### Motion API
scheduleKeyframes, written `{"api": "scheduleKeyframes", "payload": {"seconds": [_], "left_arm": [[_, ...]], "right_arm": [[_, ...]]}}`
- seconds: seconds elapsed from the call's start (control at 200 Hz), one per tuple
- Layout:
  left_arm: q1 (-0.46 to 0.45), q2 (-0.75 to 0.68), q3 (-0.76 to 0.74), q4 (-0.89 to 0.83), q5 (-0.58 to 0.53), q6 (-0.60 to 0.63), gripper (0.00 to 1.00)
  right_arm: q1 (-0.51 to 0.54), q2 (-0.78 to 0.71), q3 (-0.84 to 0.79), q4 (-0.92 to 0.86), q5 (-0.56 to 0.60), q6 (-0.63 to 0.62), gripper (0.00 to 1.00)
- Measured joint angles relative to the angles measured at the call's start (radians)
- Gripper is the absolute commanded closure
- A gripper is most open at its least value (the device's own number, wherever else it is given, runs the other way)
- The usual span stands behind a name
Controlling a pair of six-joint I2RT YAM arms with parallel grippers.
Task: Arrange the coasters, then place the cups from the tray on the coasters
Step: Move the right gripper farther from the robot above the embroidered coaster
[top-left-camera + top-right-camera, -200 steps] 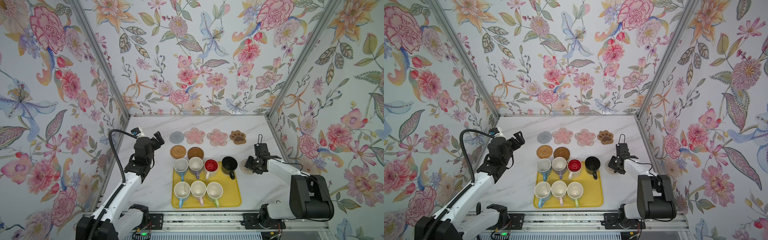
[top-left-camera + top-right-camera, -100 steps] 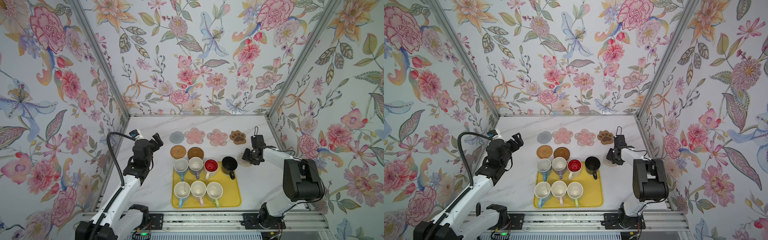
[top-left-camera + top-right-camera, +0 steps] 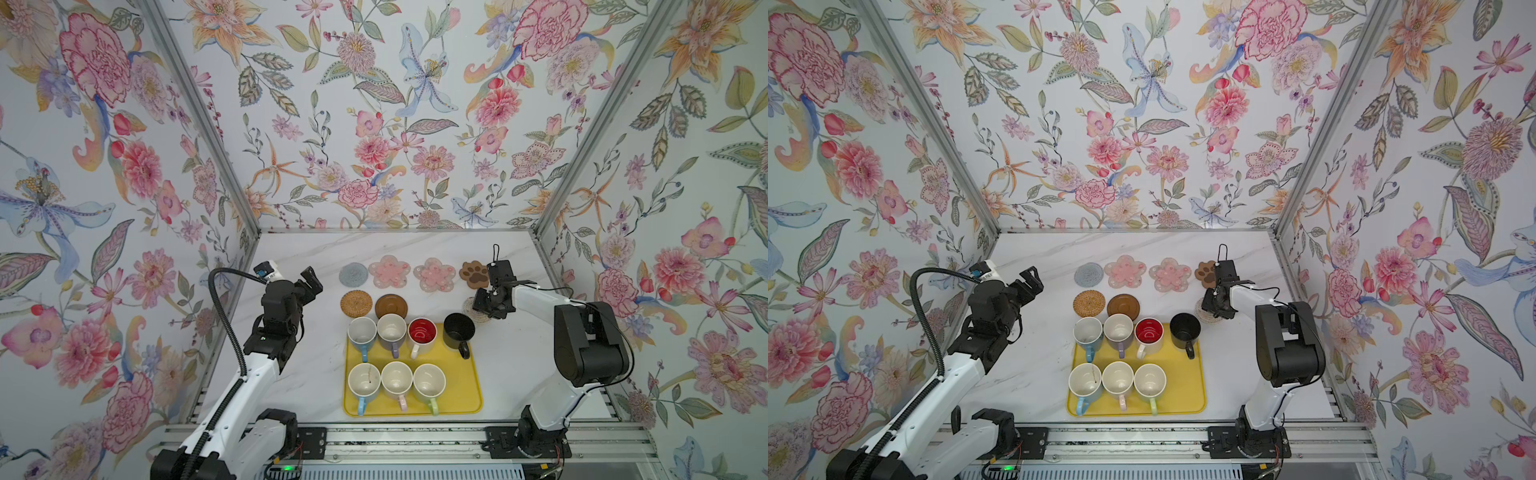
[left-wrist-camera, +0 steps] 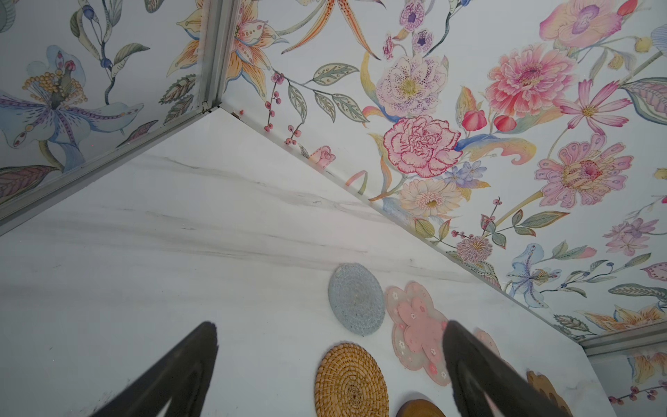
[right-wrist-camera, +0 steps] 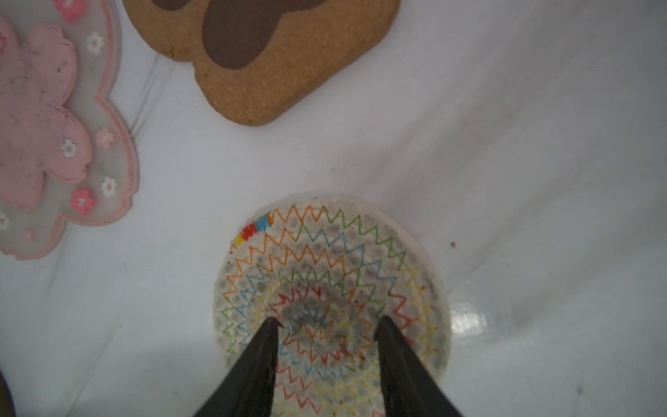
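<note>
We see a white marble tabletop [image 3: 415, 253] boxed in by floral walls [image 3: 374, 124]. The yellow tray [image 3: 465, 399] lies with its long axis 9-to-3, and its mugs [image 3: 397, 380] turn their handles toward 6 o'clock. Our right claw [image 5: 328, 319] stands part-open, tips over the cream rope coaster [image 5: 325, 252] at the tray's 1 o'clock, and our left claw [image 4: 330, 325] gapes wide and empty.

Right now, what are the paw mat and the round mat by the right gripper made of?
The paw coaster looks like cork: tan, grainy and matte, with dark brown printed pads. The round coaster at the right gripper looks like cream cord coiled flat, matte, stitched with rainbow zigzag thread; cotton is a guess.
</note>
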Motion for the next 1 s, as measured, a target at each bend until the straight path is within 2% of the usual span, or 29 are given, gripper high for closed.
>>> {"api": "scheduleKeyframes", "payload": {"seconds": [1.001], "left_arm": [[0.031, -0.038, -0.044, 0.000, 0.019, -0.025, 0.01]], "right_arm": [[0.167, 0.103, 0.132, -0.014, -0.043, -0.007, 0.55]]}}
